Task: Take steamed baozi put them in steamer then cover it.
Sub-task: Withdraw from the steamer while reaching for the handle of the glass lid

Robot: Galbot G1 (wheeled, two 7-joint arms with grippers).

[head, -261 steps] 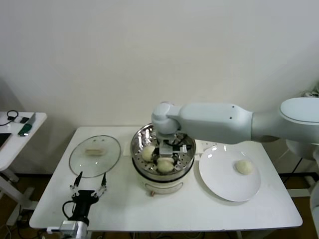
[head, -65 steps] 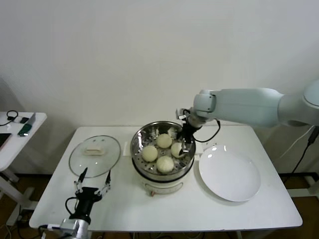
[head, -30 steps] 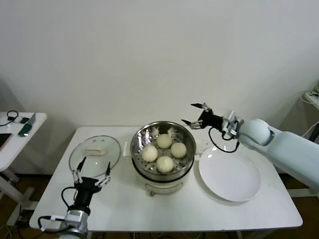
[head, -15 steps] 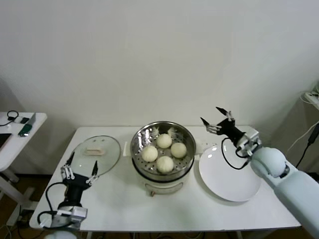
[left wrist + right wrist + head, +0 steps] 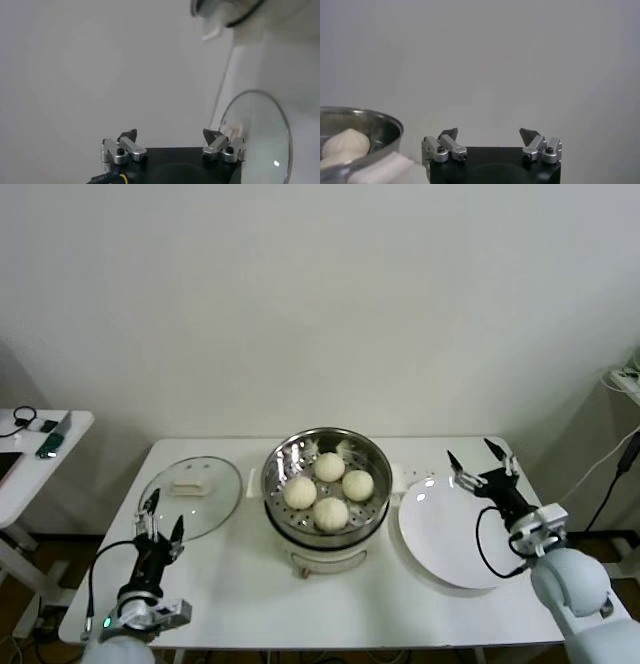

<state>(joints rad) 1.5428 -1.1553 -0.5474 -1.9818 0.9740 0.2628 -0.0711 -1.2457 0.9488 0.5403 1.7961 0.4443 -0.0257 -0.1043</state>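
The steamer (image 5: 273, 467) stands at the table's middle, uncovered, with four baozi (image 5: 331, 512) on its perforated tray. The cover (image 5: 205, 509), a glass lid with a white handle, lies flat on the table left of the steamer. My left gripper (image 5: 160, 519) is open and empty, just in front of the cover's near edge; the left wrist view shows the gripper (image 5: 170, 135) with the cover (image 5: 262, 145) beyond one finger. My right gripper (image 5: 482, 464) is open and empty above the far edge of the white plate (image 5: 450, 539). The right wrist view shows the gripper (image 5: 490, 134), the steamer (image 5: 380, 125) and one baozi (image 5: 345, 142).
The white plate right of the steamer has nothing on it. A small side table (image 5: 30, 454) with cables and devices stands at the far left. The wall is close behind the table.
My right gripper let the last baozi into the steamer, then drew back right to above the plate. My left gripper has shifted left and closer to the cover.
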